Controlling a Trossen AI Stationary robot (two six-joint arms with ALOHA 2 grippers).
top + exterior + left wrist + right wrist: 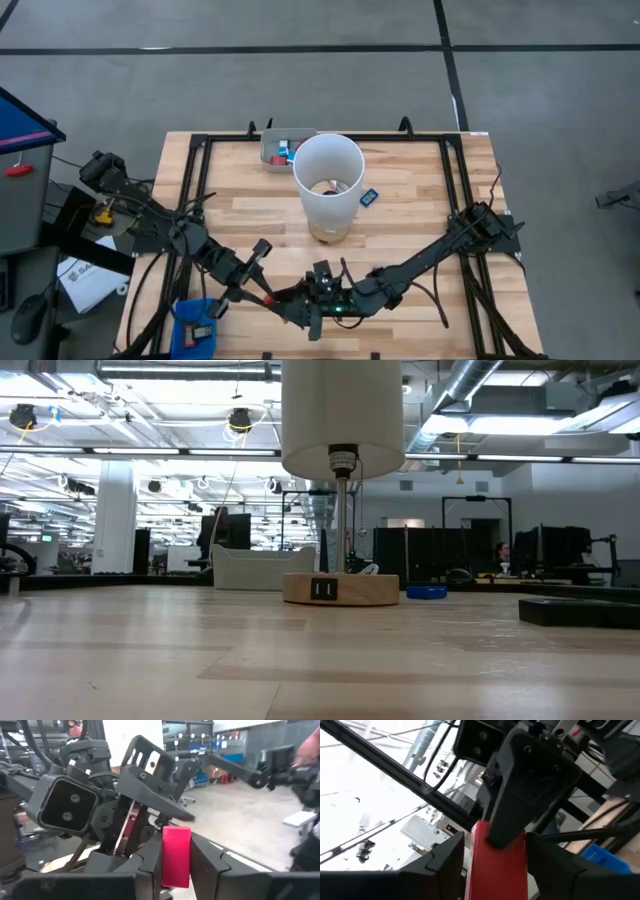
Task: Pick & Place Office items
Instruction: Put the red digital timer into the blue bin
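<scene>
While both arms meet low at the bottom centre of the high view, a red block [176, 856] sits clenched in the left gripper [175, 870] and, by the right wrist view, also between the fingers of the right gripper [495, 865], its long axis along the fingers. Neither arm is nearer. Only the wrist views show this; from above the block is a red speck. More small pieces lie in the grey tray [272, 152] at upper centre, beside the white cylinder [327, 182] on the tabletop [420, 215].
</scene>
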